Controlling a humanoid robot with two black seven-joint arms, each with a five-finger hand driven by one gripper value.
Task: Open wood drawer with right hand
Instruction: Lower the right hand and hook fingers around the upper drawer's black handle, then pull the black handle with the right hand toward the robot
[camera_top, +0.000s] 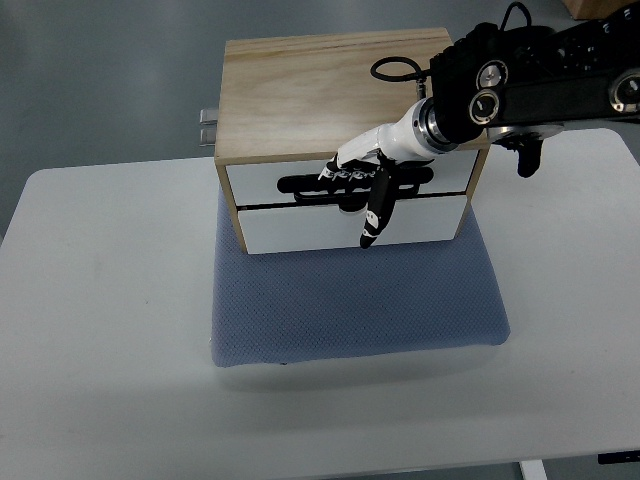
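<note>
Even, bright overhead light fills the top view — no harsh glare, only a mild sheen on the white table. Below the right hand, the grey-blue mat casts a soft shadow along its near edge. The hand's dark fingers lie sharp against the pale drawer fronts, with faint shadow under them. Focus is fair throughout — slightly soft, a little noisy, and the table edges bow gently outward.

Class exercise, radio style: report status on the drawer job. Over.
Right hand at upper drawer, fingers on its black handle. Both drawers look closed. Left hand unseen. Nothing in the way.
</note>
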